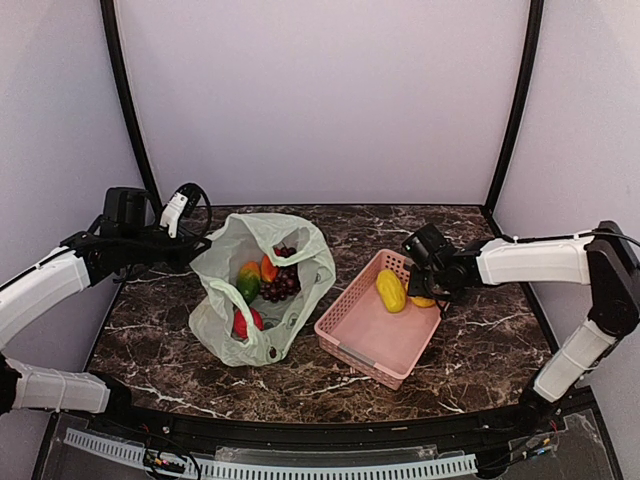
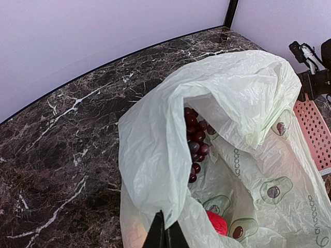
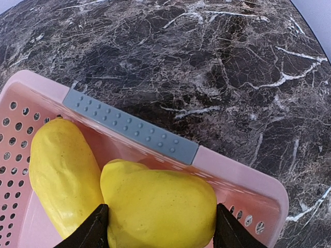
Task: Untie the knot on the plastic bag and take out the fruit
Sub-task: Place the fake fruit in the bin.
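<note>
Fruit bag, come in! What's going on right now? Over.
Left fingers pinched shut on plastic bag rim, bag open. Right fingers gripping yellow fruit at pink basket. Grapes still inside. Nothing blocking.

thin crinkly translucent plastic bag point(image 1: 222, 262); perforated pink plastic basket point(image 1: 375, 330); glossy marble table point(image 1: 470, 350).

- The plastic bag point(image 1: 225, 270) sits on the left half of the surface point(image 1: 470, 340) with its mouth open upward, so it can be entered from above.
- The left end effector point(image 1: 197, 247), pinched on the bag's left rim, blocks that side.
- The pink basket point(image 1: 345, 348) lies just beside the bag, leaving only a narrow gap.
- The right end effector point(image 1: 432, 290), clamped round a yellow fruit point(image 3: 160, 201), fills the basket's corner nearest the right edge. The basket's near half is bare.
- Bare marble runs along the front and right edges.
</note>
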### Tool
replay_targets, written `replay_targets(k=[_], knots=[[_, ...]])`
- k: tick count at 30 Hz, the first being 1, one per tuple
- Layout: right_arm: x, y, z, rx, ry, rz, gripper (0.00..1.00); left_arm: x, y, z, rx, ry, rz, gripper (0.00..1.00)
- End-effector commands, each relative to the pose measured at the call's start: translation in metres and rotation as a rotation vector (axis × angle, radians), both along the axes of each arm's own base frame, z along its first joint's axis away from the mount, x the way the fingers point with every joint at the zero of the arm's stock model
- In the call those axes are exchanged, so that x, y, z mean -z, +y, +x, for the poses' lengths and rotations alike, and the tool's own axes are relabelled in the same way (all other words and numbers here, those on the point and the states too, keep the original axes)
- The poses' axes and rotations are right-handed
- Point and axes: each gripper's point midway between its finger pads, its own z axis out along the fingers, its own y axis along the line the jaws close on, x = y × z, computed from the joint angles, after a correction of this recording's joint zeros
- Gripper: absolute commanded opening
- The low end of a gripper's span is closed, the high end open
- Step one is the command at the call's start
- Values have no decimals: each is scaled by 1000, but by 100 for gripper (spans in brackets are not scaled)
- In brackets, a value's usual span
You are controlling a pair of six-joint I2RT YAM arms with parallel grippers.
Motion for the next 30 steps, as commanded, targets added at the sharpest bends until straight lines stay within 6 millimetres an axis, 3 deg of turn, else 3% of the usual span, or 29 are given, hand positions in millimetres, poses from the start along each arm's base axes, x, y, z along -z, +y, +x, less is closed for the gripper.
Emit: replay_targets(k=[1, 10, 20, 30], knots=[[-4, 3, 9, 12, -20, 7, 39, -5, 1, -5, 1, -2, -12, 1], [4, 5, 12, 8, -2, -4, 59, -3, 0, -4, 5, 7, -14, 1], [-9, 4, 14, -2, -25, -13, 85, -3, 0, -4, 7, 6, -13, 1], [-37, -2, 13, 11, -84, 2, 92, -5, -2, -5, 20, 1, -23, 1]])
